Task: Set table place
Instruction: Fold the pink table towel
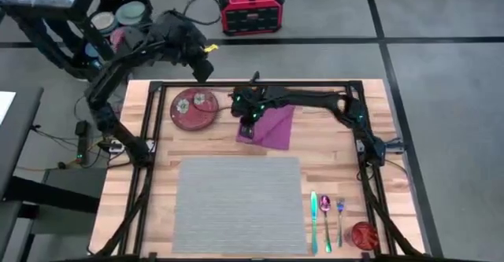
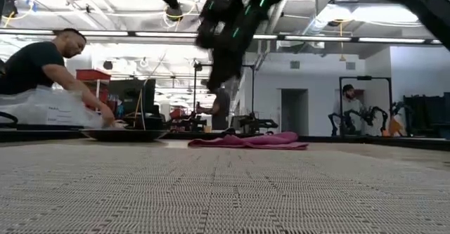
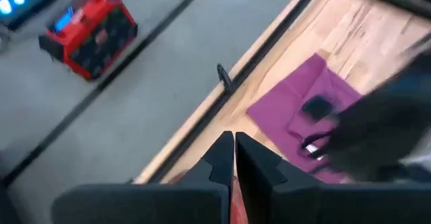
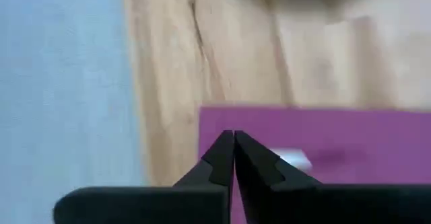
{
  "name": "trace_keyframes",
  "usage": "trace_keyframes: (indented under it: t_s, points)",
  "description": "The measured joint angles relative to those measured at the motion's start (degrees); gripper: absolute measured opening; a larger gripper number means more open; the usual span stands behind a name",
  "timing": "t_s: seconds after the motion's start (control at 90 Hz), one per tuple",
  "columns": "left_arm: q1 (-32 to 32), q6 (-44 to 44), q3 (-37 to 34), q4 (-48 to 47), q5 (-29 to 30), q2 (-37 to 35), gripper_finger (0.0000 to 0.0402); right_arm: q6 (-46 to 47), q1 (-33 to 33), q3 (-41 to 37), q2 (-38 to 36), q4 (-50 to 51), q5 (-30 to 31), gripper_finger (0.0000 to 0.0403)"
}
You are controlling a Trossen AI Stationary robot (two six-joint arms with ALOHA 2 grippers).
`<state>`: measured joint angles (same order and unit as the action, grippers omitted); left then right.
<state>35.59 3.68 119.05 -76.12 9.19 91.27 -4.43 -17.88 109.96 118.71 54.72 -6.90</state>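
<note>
Placemat [image 1: 239,205] sits dead center on your bench [image 1: 331,148], bare. Plate [image 1: 194,108] at 11, cutlery [image 1: 326,217] at 4, all unplaced. Right tool [image 1: 246,126], pressed together, hovers over the napkin [image 1: 272,128].

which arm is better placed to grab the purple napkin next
Right, probably. The right claw hangs shut over the purple napkin's edge. The left claw, shut, is raised beyond the table's far edge.
</note>
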Motion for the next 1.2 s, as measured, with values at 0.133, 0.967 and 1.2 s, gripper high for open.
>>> trace_keyframes:
  t_s: [0.133,0.967,1.2]
  points:
    - [0.00,4.98,-11.70,9.50,0.02,-1.15,0.0000,-1.79,-2.78,-3.37,-11.32,12.15,10.07,0.0000]
    - [-13.71,47.91,-48.13,66.83,-19.00,10.65,0.0000,13.48,-9.95,-29.27,-60.53,22.70,11.27,0.0022]
    - [-14.49,40.91,-48.11,61.81,-21.99,12.76,0.0008,13.15,-10.01,-30.94,-61.80,27.79,9.67,0.0098]
